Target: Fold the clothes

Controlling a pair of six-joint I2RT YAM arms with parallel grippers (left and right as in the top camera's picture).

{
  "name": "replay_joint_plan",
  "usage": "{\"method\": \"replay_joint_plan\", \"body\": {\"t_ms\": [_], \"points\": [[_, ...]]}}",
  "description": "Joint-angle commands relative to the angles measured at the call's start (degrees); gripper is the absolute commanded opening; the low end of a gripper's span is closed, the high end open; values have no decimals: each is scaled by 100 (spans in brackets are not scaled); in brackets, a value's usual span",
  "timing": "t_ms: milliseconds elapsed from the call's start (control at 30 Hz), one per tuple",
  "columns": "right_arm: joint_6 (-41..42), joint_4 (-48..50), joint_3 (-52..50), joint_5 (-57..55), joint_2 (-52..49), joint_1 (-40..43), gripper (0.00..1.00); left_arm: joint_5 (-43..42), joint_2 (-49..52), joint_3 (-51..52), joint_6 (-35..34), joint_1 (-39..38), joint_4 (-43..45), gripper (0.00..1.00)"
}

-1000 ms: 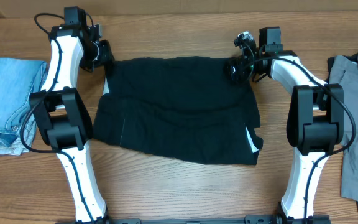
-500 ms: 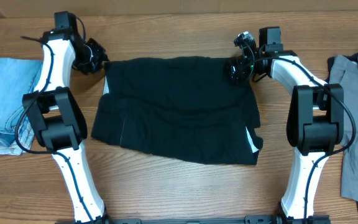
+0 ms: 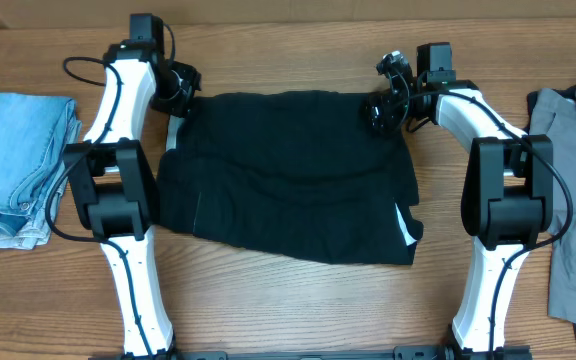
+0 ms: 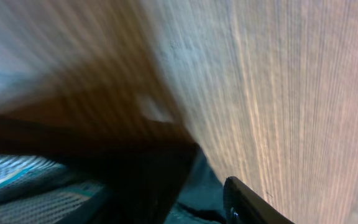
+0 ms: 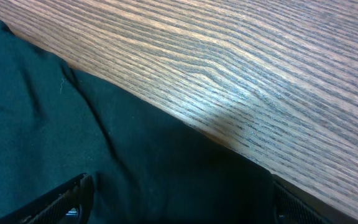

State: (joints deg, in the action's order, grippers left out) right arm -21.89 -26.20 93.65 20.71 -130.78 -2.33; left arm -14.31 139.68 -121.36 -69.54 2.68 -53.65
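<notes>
Moved since the previous frames: left gripper (image 3: 176, 86), which has swung back toward 3 o'clock from a spot off the cloth and now sits at the 11 o'clock corner of the black garment (image 3: 288, 175). Right arm and all fabric are unchanged in position.

Item 1, black garment: shirt-sized, spread mostly flat at the middle of the wooden table (image 3: 298, 310), long side running 9 to 3 o'clock, shallow creases across it. A small white sliver (image 3: 405, 226) shows near its 4 o'clock corner, possibly a label or turned lining.

Item 2, light-blue denim (image 3: 13, 160): folded stack at 9 o'clock, well apart from the black garment, with the left arm standing between them.

Item 3, grey garment (image 3: 573, 200): loosely laid at 3 o'clock, running off the frame edge, beyond the right arm.

Item 4, left gripper: the overhead view places it at the cloth's edge. The wrist view is motion-blurred, with only one finger (image 4: 250, 204) showing beside dark fabric and bare wood. Jaws are part open; any hold on the cloth cannot be told.

Item 5, right gripper (image 3: 383, 108): at the 1 o'clock corner of the black garment. The wrist view shows both fingers (image 5: 58, 202) set wide apart, the black fabric lying flat under and between them, its edge running diagonally against bare wood. Jaws are wide, nothing pinched.
</notes>
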Motion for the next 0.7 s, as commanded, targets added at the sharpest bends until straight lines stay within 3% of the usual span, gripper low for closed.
{"method": "replay_joint_plan", "body": {"t_ms": [0, 133, 233, 400, 667], "points": [[50, -61, 31, -48, -98, 13, 89, 380, -94, -907, 321, 232, -634, 54], [50, -44, 31, -48, -98, 13, 90, 739, -94, -1694, 525, 173, -1211, 58], [52, -46, 31, -48, -98, 13, 90, 868, -59, -1624, 496, -83, -1274, 62], [52, -48, 31, -46, -98, 13, 90, 426, 369, -1539, -125, -326, -1217, 72], [52, -103, 31, -46, -98, 13, 90, 216, 1086, -1534, -442, -229, -1392, 73]]}}
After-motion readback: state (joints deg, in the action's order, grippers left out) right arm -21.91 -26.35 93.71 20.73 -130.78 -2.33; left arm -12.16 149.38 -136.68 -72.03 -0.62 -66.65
